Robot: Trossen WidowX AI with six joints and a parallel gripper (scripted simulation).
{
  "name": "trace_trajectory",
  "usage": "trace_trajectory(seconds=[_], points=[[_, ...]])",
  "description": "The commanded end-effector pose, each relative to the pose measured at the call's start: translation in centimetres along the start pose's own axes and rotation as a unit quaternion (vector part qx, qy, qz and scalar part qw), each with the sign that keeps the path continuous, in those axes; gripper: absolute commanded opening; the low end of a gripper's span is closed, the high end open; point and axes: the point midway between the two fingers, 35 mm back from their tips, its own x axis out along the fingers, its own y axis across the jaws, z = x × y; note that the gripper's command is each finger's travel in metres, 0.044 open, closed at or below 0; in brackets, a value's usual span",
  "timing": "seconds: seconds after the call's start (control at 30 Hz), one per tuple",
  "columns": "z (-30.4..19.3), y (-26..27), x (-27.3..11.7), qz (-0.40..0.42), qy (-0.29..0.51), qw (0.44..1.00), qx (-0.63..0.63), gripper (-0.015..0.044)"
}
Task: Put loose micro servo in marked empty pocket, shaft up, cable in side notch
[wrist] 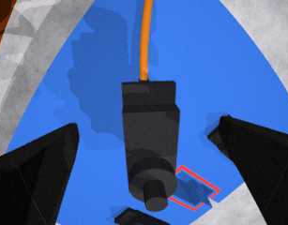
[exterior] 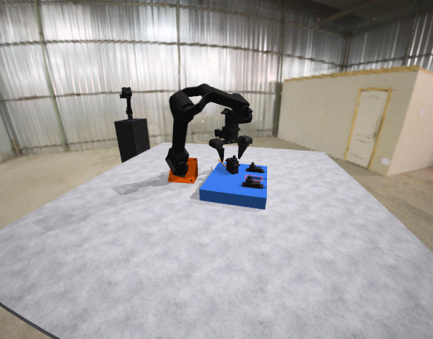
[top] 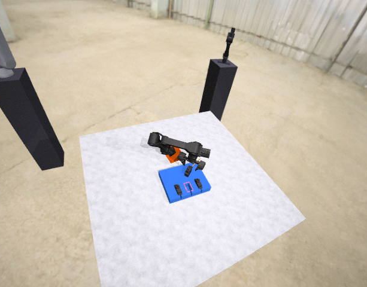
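Observation:
The loose black micro servo (top: 188, 170) (exterior: 232, 166) (wrist: 150, 131) stands upright on the blue deck (top: 169, 179) (exterior: 223, 182) (wrist: 195, 47), shaft up. Its orange cable (exterior: 220, 161) (wrist: 144, 42) points away from the marked pocket. My gripper (top: 190, 167) (exterior: 231, 159) (wrist: 151, 127) is open above the servo, with one finger on each side and gaps between. The pink-red pocket outline (top: 185, 188) (exterior: 254, 176) (wrist: 201, 178) surrounds an empty pocket; the servo partly covers it in the wrist view.
Two seated servos flank the pocket: one servo (top: 178, 189) (exterior: 253, 183) (wrist: 139, 217) and another servo (top: 198, 183) (exterior: 254, 168) (wrist: 219, 138). The arm's orange base (top: 172, 156) (exterior: 183, 176) stands beside the deck. Dark pedestals (top: 29, 123) (exterior: 132, 138) stand beyond the table.

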Motion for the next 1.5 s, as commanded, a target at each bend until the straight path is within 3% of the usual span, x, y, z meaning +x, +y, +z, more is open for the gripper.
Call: trace_trajectory(seconds=[0.0,0.27,0.47,0.57,0.8,1.47], points=[[0.0,0.1,0.2,0.001,0.001,1.000,-0.003,0.0335],[0.0,0.1,0.2,0.001,0.001,1.000,-0.003,0.0125],[0.0,0.1,0.2,0.001,0.001,1.000,-0.003,0.0085],[0.0,0.0,-0.2,0.001,0.001,1.000,-0.003,0.0006],[-0.1,0.3,-2.7,0.001,0.001,1.000,-0.003,0.0000],[-2.5,0.2,-2.8,0.001,0.002,1.000,-0.003,0.0000]])
